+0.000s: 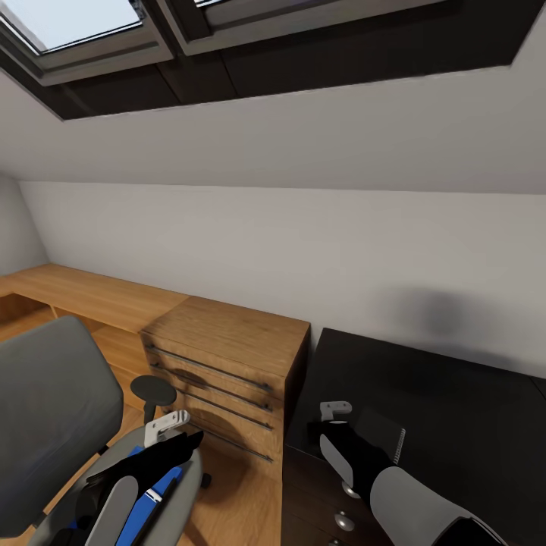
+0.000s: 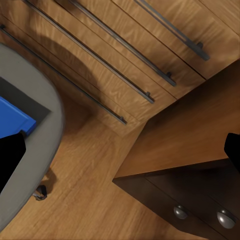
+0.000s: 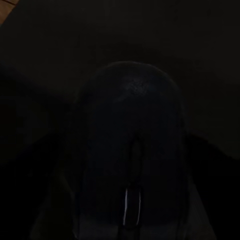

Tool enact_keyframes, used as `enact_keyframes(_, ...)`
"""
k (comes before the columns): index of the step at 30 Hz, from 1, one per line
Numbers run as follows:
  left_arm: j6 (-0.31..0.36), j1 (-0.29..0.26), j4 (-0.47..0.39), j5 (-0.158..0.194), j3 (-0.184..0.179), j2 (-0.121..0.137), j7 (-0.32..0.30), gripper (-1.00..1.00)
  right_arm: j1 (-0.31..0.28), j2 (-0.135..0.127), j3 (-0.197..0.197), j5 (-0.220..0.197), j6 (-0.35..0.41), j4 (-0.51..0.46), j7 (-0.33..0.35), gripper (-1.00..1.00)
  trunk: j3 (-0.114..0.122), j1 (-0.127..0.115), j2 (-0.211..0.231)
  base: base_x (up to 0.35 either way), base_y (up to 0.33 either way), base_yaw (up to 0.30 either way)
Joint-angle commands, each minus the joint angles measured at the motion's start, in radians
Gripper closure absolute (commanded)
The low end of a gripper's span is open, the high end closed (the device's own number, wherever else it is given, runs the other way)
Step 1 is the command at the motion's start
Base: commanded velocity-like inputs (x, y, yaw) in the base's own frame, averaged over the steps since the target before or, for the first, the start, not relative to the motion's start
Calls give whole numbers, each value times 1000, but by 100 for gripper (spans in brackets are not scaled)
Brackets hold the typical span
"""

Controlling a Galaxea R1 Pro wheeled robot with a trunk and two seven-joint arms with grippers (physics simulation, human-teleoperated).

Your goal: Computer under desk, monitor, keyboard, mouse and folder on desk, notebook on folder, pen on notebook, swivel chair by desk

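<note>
Right gripper point(image 1: 327, 429) at the black table's point(image 1: 455, 425) front-left corner, computer mouse point(image 3: 131, 150) between its fingers, notebook point(image 1: 383, 440) just beside, left gripper point(image 1: 178, 440) over the swivel chair's point(image 1: 53, 409) seat — jaw state unclear — above the blue folder point(image 1: 155, 497), wooden dresser point(image 1: 227, 356) adjoining the table.

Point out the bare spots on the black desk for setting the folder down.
The glossy black desk is bare from the notebook to the grey wall and rightward. The near-left corner is crowded: right gripper, notebook, dark computer mouse.

Light wooden dresser point(image 1: 227, 356) with bar handles against grey wall point(image 1: 303, 250); skylights point(image 1: 83, 30) overhead.
</note>
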Motion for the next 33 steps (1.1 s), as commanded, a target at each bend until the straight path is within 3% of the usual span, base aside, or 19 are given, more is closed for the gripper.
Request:
enact_keyframes(1,1,-1,-1,10,-2,1,10,-100,-1,-1,8,-11,4,-2,-8,100,-1,0,-1,0,0,0)
enact_keyframes(28,5,-1,2,10,0,2,10,-100,-1,-2,8,-10,-4,-8,-10,100,-1,0,-1,0,0,0)
enact_keyframes(33,5,-1,2,10,0,2,10,-100,-1,-3,7,-9,-5,-21,-10,100,14,-19,34,0,0,0)
